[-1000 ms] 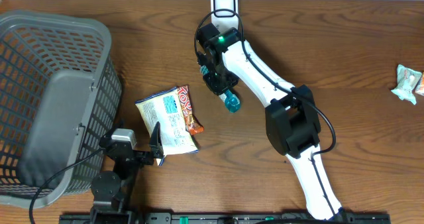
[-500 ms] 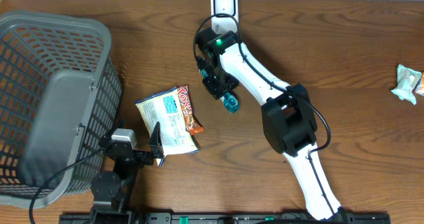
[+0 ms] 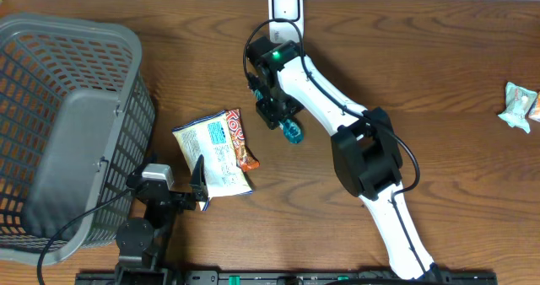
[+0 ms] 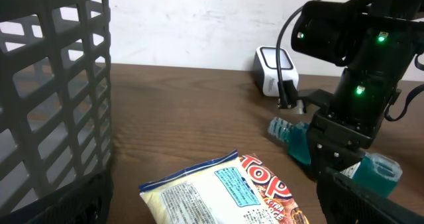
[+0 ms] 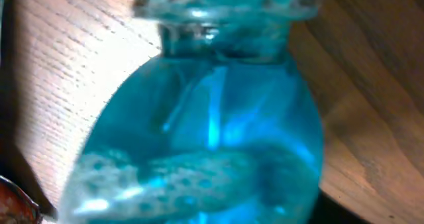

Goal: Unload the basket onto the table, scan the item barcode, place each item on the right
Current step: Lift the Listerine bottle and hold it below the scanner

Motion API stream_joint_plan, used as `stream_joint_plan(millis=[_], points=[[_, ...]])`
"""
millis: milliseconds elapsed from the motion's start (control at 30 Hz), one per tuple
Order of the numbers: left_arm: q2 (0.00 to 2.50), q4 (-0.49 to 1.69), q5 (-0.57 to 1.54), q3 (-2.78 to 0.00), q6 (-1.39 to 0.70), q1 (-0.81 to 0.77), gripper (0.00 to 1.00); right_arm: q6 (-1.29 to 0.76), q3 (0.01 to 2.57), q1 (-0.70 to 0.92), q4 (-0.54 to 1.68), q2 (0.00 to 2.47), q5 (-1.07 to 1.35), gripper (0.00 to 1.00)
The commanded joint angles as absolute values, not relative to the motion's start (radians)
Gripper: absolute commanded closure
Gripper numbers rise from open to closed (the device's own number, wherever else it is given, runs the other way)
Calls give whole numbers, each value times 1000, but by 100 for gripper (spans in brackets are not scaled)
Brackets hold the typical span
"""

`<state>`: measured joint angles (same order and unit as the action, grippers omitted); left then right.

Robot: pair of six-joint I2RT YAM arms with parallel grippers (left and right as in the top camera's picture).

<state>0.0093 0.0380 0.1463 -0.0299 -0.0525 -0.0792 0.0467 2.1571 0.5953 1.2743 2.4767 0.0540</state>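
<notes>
Blue bottle [image 3: 294, 131] under right gripper [image 3: 276, 114]

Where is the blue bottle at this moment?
Overhead view: the bottle lies on the table near the middle, right of the snack bag and in front of the scanner.

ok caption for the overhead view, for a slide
Right gripper at a blue bottle lying near the white scanner, with a snack packet and grey basket nearby
</notes>
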Motion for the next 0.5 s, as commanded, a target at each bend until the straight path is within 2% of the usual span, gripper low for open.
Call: stream_joint_plan(millis=[0, 467], points=[[5, 55, 145, -4, -58, -74, 2, 49, 2168, 596, 1272, 2456, 59, 56], [5, 55, 145, -4, -58, -74, 2, 50, 2286, 597, 1314, 2450, 59, 46]])
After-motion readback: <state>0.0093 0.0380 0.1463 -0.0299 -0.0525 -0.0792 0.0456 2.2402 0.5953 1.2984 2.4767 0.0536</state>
